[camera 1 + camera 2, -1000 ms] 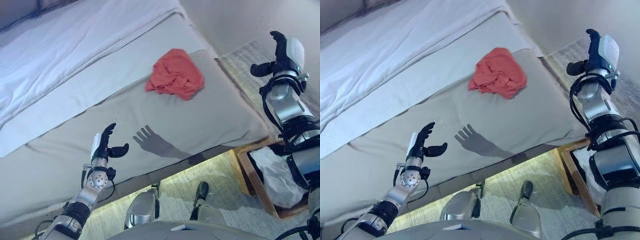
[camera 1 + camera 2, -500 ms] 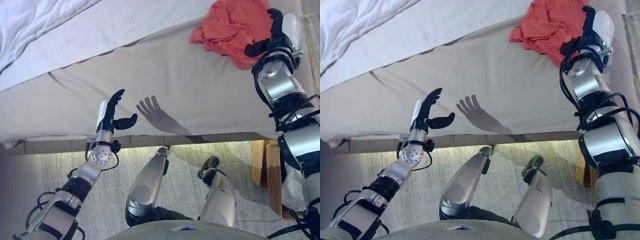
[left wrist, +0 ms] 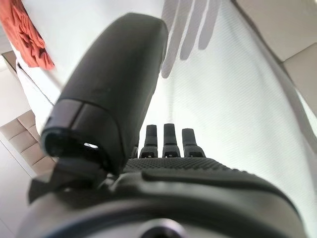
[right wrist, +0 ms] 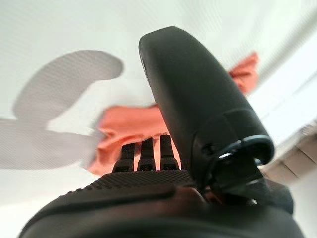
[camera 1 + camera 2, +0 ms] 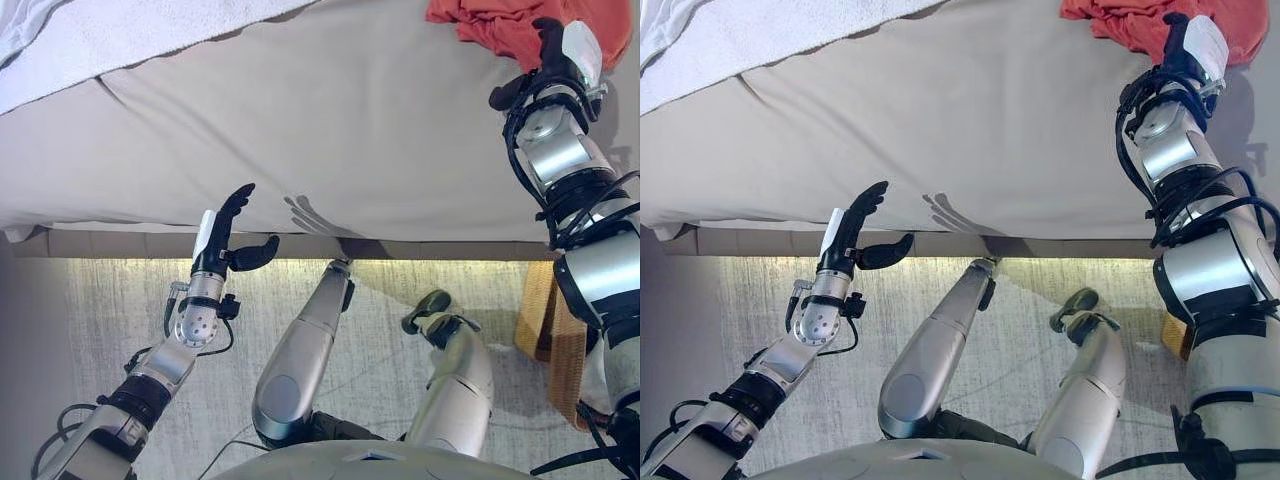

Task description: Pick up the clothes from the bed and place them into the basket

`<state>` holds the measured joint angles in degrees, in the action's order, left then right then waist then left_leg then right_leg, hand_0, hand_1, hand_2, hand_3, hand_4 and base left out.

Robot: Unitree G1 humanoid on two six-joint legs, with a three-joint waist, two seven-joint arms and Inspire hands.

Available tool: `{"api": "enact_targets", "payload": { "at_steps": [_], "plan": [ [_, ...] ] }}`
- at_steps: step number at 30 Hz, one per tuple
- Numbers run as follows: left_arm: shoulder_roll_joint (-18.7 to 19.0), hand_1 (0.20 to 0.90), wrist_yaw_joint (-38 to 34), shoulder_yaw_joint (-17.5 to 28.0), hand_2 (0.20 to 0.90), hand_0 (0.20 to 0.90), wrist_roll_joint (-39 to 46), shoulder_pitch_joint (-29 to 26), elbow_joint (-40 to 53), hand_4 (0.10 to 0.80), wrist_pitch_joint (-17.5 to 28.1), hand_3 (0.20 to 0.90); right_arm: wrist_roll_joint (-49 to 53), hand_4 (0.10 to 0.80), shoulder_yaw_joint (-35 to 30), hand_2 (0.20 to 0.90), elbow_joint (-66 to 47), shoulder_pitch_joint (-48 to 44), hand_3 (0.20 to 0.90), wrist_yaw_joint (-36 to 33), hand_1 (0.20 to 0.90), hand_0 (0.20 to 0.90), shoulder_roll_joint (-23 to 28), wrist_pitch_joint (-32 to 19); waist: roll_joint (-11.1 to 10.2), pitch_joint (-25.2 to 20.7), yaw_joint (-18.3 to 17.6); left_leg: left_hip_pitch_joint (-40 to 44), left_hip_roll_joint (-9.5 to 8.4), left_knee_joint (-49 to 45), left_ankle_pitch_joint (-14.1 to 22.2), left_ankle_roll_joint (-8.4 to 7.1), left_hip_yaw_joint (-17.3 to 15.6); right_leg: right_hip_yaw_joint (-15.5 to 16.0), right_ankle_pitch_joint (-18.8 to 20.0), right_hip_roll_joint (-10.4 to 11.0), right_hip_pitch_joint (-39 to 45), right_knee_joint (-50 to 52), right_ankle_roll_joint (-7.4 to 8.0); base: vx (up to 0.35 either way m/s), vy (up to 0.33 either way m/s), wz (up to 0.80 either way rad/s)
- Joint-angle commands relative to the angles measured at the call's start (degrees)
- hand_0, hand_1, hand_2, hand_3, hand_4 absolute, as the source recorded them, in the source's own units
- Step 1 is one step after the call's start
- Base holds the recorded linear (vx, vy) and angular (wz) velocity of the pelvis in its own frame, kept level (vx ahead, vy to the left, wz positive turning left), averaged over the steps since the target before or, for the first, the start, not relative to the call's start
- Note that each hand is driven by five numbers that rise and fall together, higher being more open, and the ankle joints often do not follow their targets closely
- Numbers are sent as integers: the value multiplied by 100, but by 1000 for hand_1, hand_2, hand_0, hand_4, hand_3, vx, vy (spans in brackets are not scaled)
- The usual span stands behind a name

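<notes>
A crumpled red cloth (image 5: pixel 500 25) lies on the grey bed (image 5: pixel 330 120) at the far right. It also shows in the right wrist view (image 4: pixel 133 131) and in the left wrist view (image 3: pixel 27 34). My right hand (image 5: pixel 552 62) is open, lowered to the red cloth, its fingers over the cloth's near edge. My left hand (image 5: pixel 222 240) is open and empty, held up at the bed's near edge on the left. The wooden basket (image 5: pixel 550 330) stands on the floor at the right, mostly hidden behind my right arm.
White bedding (image 5: pixel 120 30) lies across the far left of the bed. A pale rug (image 5: pixel 120 310) covers the floor in front of the bed, lit along the bed's base.
The camera has tilted down, so the bed has slid up in the picture. My right hand has come closer to the red cloth. My left hand holds the same open pose.
</notes>
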<state>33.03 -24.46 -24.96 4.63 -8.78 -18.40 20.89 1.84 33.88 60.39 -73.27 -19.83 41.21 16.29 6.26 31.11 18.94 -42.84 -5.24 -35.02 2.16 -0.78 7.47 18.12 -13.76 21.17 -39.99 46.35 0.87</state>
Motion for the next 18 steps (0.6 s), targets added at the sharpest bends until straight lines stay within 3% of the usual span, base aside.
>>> {"api": "enact_targets", "payload": {
  "at_steps": [1,8,18],
  "plan": [
    [359,900,-252,392,900,900,130,157,663,800,598,900,73,100,567,300,13,-914,200,-42,300,300,575,21,214,-132,182,-22,-206,-231,642,443,-140,50,-411,-545,90,526,-298,-24,7,-3],
    [555,900,-166,557,900,900,180,274,820,800,594,900,123,100,716,300,500,-1186,200,240,300,300,755,240,194,-132,222,7,-196,-307,685,461,-190,55,-434,-575,149,556,-295,0,0,0],
    [629,900,-52,634,900,900,212,502,911,800,654,900,-11,100,726,300,842,-1346,200,214,300,300,957,-11,201,-132,231,239,-145,-306,702,433,-262,89,-408,-526,409,520,-266,3,4,-2]
  ]
}}
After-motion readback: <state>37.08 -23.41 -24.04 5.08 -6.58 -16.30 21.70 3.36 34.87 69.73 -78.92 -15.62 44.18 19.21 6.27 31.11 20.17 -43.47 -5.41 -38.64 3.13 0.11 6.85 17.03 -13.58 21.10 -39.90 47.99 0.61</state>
